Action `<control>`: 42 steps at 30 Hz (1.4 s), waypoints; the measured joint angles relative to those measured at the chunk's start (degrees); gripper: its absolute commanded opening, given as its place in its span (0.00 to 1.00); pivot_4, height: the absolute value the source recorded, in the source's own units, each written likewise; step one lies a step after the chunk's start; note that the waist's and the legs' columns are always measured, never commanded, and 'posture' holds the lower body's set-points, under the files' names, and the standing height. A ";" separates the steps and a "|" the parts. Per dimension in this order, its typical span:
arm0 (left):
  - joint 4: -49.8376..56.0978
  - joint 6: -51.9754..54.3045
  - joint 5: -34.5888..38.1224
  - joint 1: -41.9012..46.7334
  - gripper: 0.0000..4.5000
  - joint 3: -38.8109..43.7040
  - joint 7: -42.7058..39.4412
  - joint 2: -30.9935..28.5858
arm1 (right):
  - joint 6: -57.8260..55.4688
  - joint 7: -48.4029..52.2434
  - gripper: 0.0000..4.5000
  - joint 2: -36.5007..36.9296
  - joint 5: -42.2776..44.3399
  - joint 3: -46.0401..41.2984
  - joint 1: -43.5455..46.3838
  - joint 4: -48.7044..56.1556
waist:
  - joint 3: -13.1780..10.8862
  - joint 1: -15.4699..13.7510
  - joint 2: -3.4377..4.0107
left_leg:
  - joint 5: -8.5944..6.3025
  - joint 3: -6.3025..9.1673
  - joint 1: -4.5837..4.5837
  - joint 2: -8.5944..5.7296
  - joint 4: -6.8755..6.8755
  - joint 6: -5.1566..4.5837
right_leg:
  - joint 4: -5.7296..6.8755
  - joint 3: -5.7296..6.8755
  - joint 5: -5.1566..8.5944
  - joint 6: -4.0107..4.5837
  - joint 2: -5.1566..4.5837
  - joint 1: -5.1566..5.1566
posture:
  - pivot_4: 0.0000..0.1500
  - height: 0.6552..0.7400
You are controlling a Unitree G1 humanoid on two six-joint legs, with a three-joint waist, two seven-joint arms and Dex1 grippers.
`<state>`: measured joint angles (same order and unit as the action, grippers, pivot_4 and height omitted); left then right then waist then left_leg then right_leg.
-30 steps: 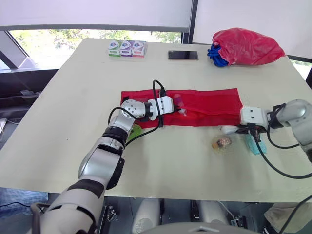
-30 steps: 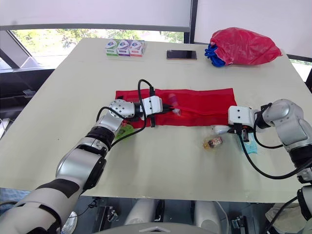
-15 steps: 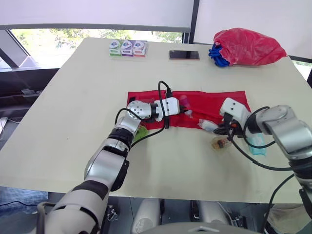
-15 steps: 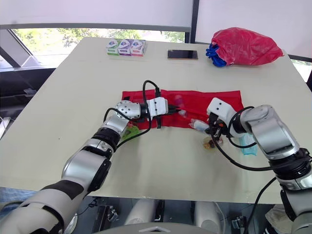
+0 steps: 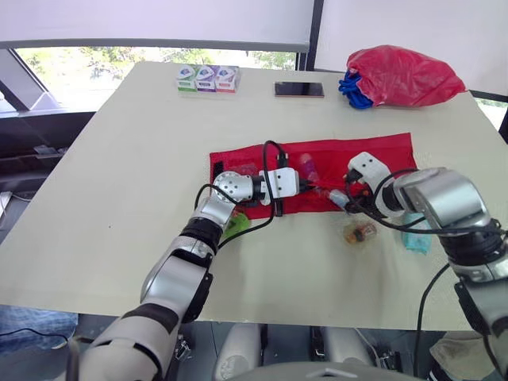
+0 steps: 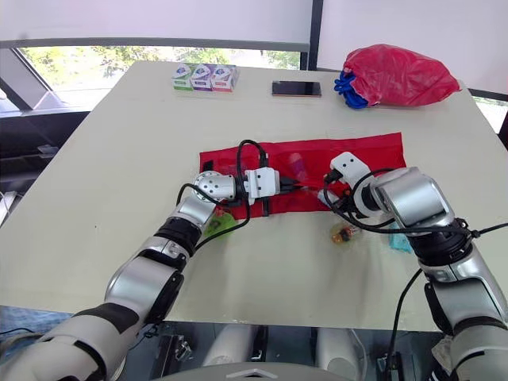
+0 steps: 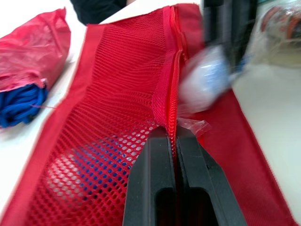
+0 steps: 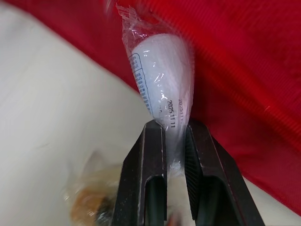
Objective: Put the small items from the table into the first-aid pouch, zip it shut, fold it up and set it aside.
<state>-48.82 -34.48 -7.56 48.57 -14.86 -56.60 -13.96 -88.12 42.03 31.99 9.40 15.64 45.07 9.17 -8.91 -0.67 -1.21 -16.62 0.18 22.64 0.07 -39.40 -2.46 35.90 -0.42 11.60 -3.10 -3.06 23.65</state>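
Observation:
The red first-aid pouch (image 5: 373, 163) lies flat and unfolded in the middle of the table. My left gripper (image 7: 173, 135) is shut on the mesh edge beside the pouch's zipper (image 7: 173, 70), holding that edge up a little. A purple item (image 5: 308, 167) lies inside, under the mesh. My right gripper (image 8: 174, 128) is shut on a white packet in clear wrap (image 8: 162, 75), held over the pouch's front edge close to the left gripper (image 5: 306, 185). On the table lie a round wrapped item (image 5: 359, 232), a teal packet (image 5: 416, 239) and a green item (image 5: 235, 225).
A red plastic bag with blue things in it (image 5: 401, 75) sits at the far right. A dark phone (image 5: 299, 90) and three small boxes (image 5: 208, 78) lie along the table's far edge. The table's near edge runs close below both arms.
My right gripper has carried the white packet leftward from the table by the pouch's right end to the pouch's front edge. The left gripper stays shut on the mesh edge. The head camera view stayed still.

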 measured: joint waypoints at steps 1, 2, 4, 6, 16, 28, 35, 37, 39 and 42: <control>0.54 0.25 0.00 -0.29 0.00 -0.42 -0.03 0.07 | -1.67 -1.56 0.00 -2.89 0.20 -2.66 0.68 -1.68 | 0.01 0.01 0.01 | 0.00 0.01 0.00 0.00 0.01 0.00 | 0.01 0.01 0.00 0.00 0.01 0.00 | 1.00 1.00; 0.69 0.37 0.00 -0.43 0.00 -0.59 -0.04 0.15 | -2.38 -2.55 0.00 -4.28 0.32 -3.89 1.00 -2.54 | 0.01 0.02 0.02 | 0.00 0.00 -0.01 0.00 0.01 0.00 | 0.03 0.00 0.00 0.00 0.03 0.00 | 1.00 1.00; 1.04 0.46 0.00 -0.79 0.00 -1.07 -0.06 0.45 | -3.86 -4.62 0.00 -6.51 0.89 -6.10 1.27 -3.88 | 0.03 -0.06 0.04 | 0.00 0.01 0.00 0.00 0.02 0.00 | 0.02 0.01 0.00 0.00 0.02 0.00 | 1.00 1.00; 1.04 0.50 0.00 -1.01 0.00 -1.12 -0.03 0.32 | -4.02 -6.42 0.00 -7.73 1.93 -7.72 1.28 -4.63 | 0.03 -0.05 0.05 | 0.00 0.00 0.00 -0.01 0.02 0.00 | 0.01 0.00 0.00 0.00 0.01 0.00 | 1.00 1.00; 1.05 0.79 0.09 -1.01 0.00 -1.46 -0.11 0.60 | -4.02 -19.73 0.23 -19.26 6.50 -18.88 -0.09 -4.90 | 0.05 0.06 0.09 | 0.00 0.01 0.00 -0.02 0.03 0.00 | 0.02 0.01 0.00 0.00 0.00 0.00 | 1.00 1.00; 0.34 3.22 1.68 -0.26 0.00 -0.90 -0.95 0.83 | -4.02 -17.91 0.57 -3.78 23.50 -16.43 -6.98 5.14 | 0.05 0.25 0.09 | -0.01 0.05 0.00 0.05 0.05 -0.03 | -0.01 0.02 0.00 0.00 0.00 -0.01 | 1.00 1.00; -0.21 5.18 4.27 0.06 0.00 0.00 -3.04 1.16 | 4.01 -11.27 0.42 5.75 27.71 -16.47 -15.02 14.08 | 0.05 0.34 0.08 | -0.02 0.08 0.03 0.07 0.04 -0.04 | -0.05 0.05 0.01 -0.02 -0.02 -0.04 | 1.00 1.00; -0.17 5.87 6.35 0.01 0.00 0.93 -5.60 1.08 | 10.48 -9.09 0.24 8.11 26.41 -15.94 -18.74 14.98 | 0.05 0.43 0.08 | -0.02 0.05 0.03 0.08 0.03 -0.04 | -0.06 0.02 0.01 -0.02 -0.02 -0.04 | 1.00 1.00; -0.08 8.80 8.17 -0.01 0.00 1.15 -9.57 1.06 | 17.48 -7.86 0.07 8.82 24.07 -14.45 -21.67 15.05 | 0.05 0.68 0.08 | -0.02 0.05 0.01 0.06 0.03 -0.04 | -0.04 0.02 0.01 -0.03 0.00 -0.04 | 1.00 1.00; -0.08 9.94 8.42 -0.01 0.00 1.15 -10.90 1.18 | 21.84 -7.08 0.03 9.10 22.24 -12.24 -23.29 15.03 | 0.05 1.07 0.08 | -0.02 0.06 0.01 0.06 0.03 -0.03 | -0.03 0.03 0.01 -0.02 0.03 -0.03 | 1.00 1.00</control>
<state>-48.91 -24.54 0.85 48.56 -13.71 -67.50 -12.78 -66.28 34.94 41.09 31.64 3.40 21.79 24.20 -8.86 0.40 -1.14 -16.63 0.24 22.65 0.14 -39.37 -2.49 35.87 -0.39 11.61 -3.13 -3.03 23.62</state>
